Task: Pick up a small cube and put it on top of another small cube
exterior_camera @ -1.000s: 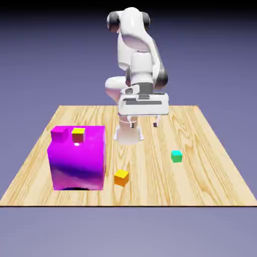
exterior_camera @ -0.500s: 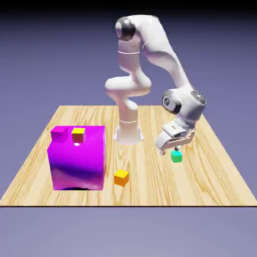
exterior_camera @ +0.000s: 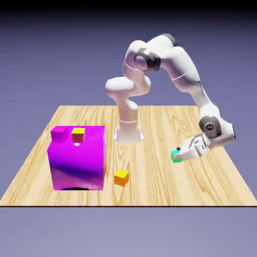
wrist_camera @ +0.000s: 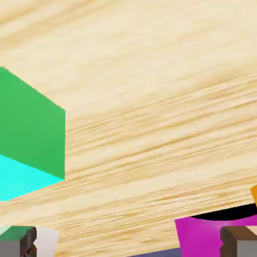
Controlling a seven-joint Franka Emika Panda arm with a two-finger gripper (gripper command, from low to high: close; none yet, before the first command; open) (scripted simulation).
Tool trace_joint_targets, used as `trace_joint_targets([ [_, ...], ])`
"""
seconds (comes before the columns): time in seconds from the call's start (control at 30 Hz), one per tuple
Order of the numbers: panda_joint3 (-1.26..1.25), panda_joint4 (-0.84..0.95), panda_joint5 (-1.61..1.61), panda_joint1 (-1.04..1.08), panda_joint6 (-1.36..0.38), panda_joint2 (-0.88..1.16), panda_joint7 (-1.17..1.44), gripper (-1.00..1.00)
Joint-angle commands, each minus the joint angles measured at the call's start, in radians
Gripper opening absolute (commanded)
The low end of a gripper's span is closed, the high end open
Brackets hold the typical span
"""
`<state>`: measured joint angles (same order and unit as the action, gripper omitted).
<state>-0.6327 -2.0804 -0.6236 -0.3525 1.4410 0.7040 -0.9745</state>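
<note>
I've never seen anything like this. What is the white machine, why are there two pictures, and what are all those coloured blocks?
It is a simulated white robot arm on a wooden table. One picture looks at the scene from outside; the other comes from a camera on the arm's hand. Its claw is low beside a tiny teal-green cube, which fills the left of the hand view. Whether the claw has gripped it cannot be told. An orange cube also lies on the table, and a yellow cube and a small magenta cube sit on top of the big magenta block.
</note>
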Motion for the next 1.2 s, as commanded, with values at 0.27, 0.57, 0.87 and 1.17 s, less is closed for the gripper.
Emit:
trace_joint_targets([
  [0.27, -0.173, 0.171, -0.196, -0.065, -0.370, 0.326, -0.052, 0.00],
  [0.57, -0.206, 0.105, -0.361, 0.010, -0.404, 0.456, -0.091, 0.00],
  [0.87, -0.115, 0.286, -0.200, -0.013, -0.471, 0.414, 0.001, -1.00],
  [1.17, 0.211, 0.433, 0.043, 0.139, -0.438, 0.320, 0.169, -1.00],
])
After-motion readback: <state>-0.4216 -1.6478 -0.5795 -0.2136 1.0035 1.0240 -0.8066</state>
